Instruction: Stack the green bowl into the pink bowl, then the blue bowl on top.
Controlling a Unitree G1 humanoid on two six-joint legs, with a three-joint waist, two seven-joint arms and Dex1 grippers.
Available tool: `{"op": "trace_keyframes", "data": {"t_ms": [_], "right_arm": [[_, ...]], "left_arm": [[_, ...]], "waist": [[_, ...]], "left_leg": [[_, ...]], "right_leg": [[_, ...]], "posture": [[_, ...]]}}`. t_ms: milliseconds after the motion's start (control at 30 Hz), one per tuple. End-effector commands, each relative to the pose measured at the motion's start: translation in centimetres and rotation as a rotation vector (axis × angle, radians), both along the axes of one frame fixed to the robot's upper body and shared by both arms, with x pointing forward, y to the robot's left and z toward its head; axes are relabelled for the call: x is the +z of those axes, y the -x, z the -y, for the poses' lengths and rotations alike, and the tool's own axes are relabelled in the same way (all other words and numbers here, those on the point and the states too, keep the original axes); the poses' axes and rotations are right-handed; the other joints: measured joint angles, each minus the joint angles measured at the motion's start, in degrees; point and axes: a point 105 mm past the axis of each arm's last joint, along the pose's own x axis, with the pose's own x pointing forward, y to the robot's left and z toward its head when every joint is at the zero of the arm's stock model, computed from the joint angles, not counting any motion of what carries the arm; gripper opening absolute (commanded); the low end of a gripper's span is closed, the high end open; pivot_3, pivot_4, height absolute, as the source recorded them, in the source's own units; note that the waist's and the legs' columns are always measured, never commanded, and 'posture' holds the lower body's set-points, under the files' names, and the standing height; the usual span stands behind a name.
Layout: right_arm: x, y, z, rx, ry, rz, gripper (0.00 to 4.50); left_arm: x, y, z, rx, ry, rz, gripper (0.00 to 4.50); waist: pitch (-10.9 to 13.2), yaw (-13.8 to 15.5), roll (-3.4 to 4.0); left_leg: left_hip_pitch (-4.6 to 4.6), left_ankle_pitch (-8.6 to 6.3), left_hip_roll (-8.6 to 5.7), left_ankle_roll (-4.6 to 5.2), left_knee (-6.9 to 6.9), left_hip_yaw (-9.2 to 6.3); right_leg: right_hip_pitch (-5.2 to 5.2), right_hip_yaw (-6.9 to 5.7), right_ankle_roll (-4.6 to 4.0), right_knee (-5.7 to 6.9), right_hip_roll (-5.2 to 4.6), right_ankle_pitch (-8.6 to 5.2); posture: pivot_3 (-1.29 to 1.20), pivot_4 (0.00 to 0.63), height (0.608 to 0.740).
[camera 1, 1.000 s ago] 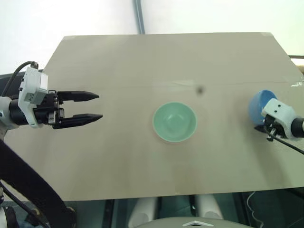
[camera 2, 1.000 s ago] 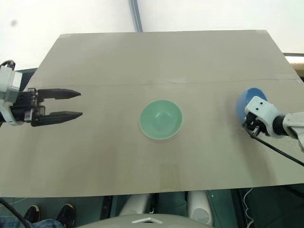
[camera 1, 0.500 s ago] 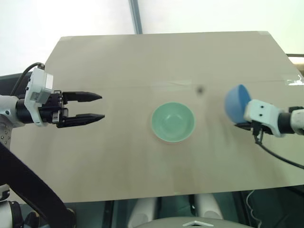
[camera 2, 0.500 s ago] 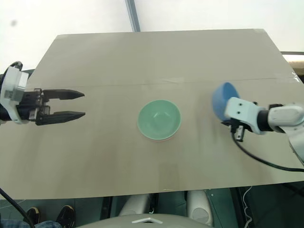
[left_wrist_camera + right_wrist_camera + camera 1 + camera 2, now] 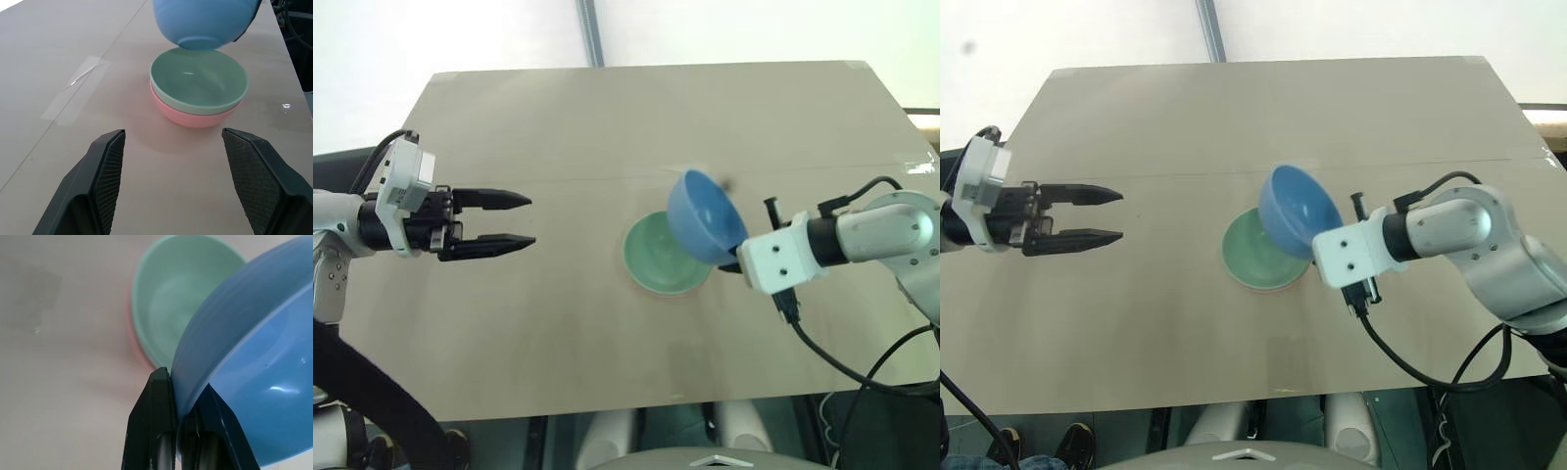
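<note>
- Landmark: the round, smooth, pale mint-green plastic bowl (image 5: 198,81) sits nested inside the round salmon-pink plastic bowl (image 5: 195,117) near the middle of the plain beige tabletop (image 5: 558,323). The first stacking step reads as complete.
- The round, bright sky-blue plastic bowl (image 5: 703,217) hangs in the air just above the green bowl's far right edge, tilted, not yet touching it. Its mouth faces up and somewhat to the right.
- Right tool (image 5: 178,396): fingers pinched fully together on the blue bowl's rim, one finger inside the wall and one outside.
- Left tool (image 5: 517,221): well to the left of the green bowl, fingers spread wide, holding nothing, pointing towards the stack.
- Handling judgement: the blue bowl looks light, rigid and thin-walled, with a glossy surface that could slip or swivel in a one-sided rim pinch. The rim is the sensible hold; the rounded body offers no purchase. It appears unlikely to break if dropped, but it could bounce or knock the stack.
- Next move calls for levelling the bowl and centring it over the green bowl before release.
- Change from a second ago: the blue bowl was then far to the right of the green bowl, near the tabletop's right edge; it has been carried across and raised. The left tool and the green bowl are practically unmoved.
</note>
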Motion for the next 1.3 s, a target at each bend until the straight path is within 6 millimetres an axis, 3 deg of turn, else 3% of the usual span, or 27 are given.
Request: {"op": "trace_keyframes", "data": {"t_ms": [33, 200, 233, 267, 400, 500, 767, 900, 1000, 1067, 1167, 1300], "right_arm": [[-0.5, 0.7, -0.8, 0.098, 0.071, 0.067, 0.02], [-2.0, -0.3, -0.9, 0.15, 0.19, 0.147, 0.02], [-2.1, -0.4, -1.1, 0.159, 0.2, 0.156, 0.86], [-2.1, -0.5, -1.2, 0.167, 0.204, 0.162, 1.1], [-0.6, -1.3, -2.7, 0.14, 0.095, 0.206, 2.86], [0.6, -1.1, -2.7, 0.092, 0.007, 0.117, 2.86], [6.1, 0.1, 1.7, -0.1, -0.436, -0.258, 2.86], [5.9, -0.3, 7.2, -0.299, -0.625, -0.334, 2.86], [5.9, -4.9, 13.3, -0.684, -0.903, -0.195, 2.86], [5.4, -5.7, 15.8, -0.811, -0.965, -0.122, 2.86], [4.3, -4.6, 16.7, -0.849, -0.963, -0.129, 2.86], [3.2, -2.3, 15.9, -0.8, -0.939, -0.231, 2.86]], "left_arm": [[0.6, 0.1, 0.2, -0.019, -0.009, 0.032, 3.35], [0.6, 0.1, 0.3, -0.024, -0.01, 0.028, 3.35], [0.6, 0.1, 0.4, -0.025, -0.011, 0.028, 3.35], [0.6, 0.1, 0.4, -0.026, -0.011, 0.028, 3.35], [0.6, 0.3, 0.4, -0.028, -0.011, 0.028, 3.35], [0.6, 0.3, 0.5, -0.029, -0.01, 0.029, 3.35], [0.0, 0.6, 0.3, -0.01, -0.028, 0.021, 3.35], [-0.3, 0.8, 0.0, 0.007, -0.033, 0.013, 3.35], [-0.3, 0.3, -0.7, 0.083, -0.014, 0.033, 3.35], [0.0, -0.3, -1.3, 0.16, 0.018, 0.053, 3.35], [0.1, -0.4, -1.6, 0.199, 0.045, 0.06, 3.35], [-0.7, 0.1, -1.7, 0.194, 0.041, 0.041, 3.35]], "waist": [[0.0, -0.06, 0.0], [0.0, -0.11, -0.01], [0.0, -0.12, -0.01], [0.0, -0.12, -0.01], [-0.01, -0.19, -0.01], [-0.01, -0.13, -0.01], [-0.01, 0.1, -0.01], [-0.05, 0.4, -0.08], [-0.07, 0.0, -0.05], [-0.07, 0.11, -0.05], [-0.07, 0.17, 0.04], [-0.08, -0.06, 0.08]], "left_leg": [[-0.02, 0.0, -0.01, -0.01, 0.01, -0.02], [-0.02, 0.0, -0.06, -0.01, 0.02, -0.01], [-0.03, 0.01, -0.08, -0.01, 0.03, -0.01], [-0.02, 0.01, -0.09, -0.01, 0.03, 0.0], [-0.03, 0.01, -0.08, -0.02, 0.04, -0.03], [-0.04, 0.01, -0.08, -0.03, 0.04, -0.04], [-0.16, 0.01, -0.04, -0.02, 0.19, -0.3], [-0.17, 0.01, -0.03, -0.02, 0.18, -0.32], [-0.11, 0.01, -0.19, 0.0, 0.21, -0.17], [0.03, 0.01, -0.19, -0.01, 0.24, -0.05], [0.02, 0.03, -0.18, -0.05, 0.25, -0.03], [0.03, 0.03, -0.1, -0.04, 0.26, 0.11]], "right_leg": [[-0.03, -0.03, 0.0, 0.01, 0.0, 0.0], [-0.02, -0.04, 0.0, 0.01, 0.01, 0.0], [-0.02, -0.04, 0.0, 0.01, 0.01, 0.0], [-0.03, -0.03, 0.0, 0.03, 0.01, 0.0], [-0.03, -0.04, -0.01, 0.04, 0.02, 0.0], [-0.03, -0.04, -0.01, 0.04, 0.01, 0.0], [0.04, -0.26, -0.01, 0.0, -0.08, 0.01], [0.06, -0.3, -0.01, 0.01, -0.07, 0.01], [0.05, -0.25, 0.0, 0.09, -0.18, 0.02], [0.11, -0.12, -0.04, 0.23, -0.14, 0.05], [-0.03, -0.09, -0.05, 0.42, -0.11, 0.04], [-0.05, 0.02, -0.05, 0.43, -0.13, 0.04]], "posture": [[0.0, 0.15, 0.74], [0.0, 0.15, 0.74], [0.0, 0.15, 0.74], [0.0, 0.15, 0.74], [0.0, 0.15, 0.74], [0.0, 0.15, 0.74], [0.0, 0.15, 0.74], [0.0, 0.15, 0.74], [0.0, 0.15, 0.74], [0.0, 0.15, 0.74], [0.0, 0.15, 0.74], [0.0, 0.15, 0.74]]}}
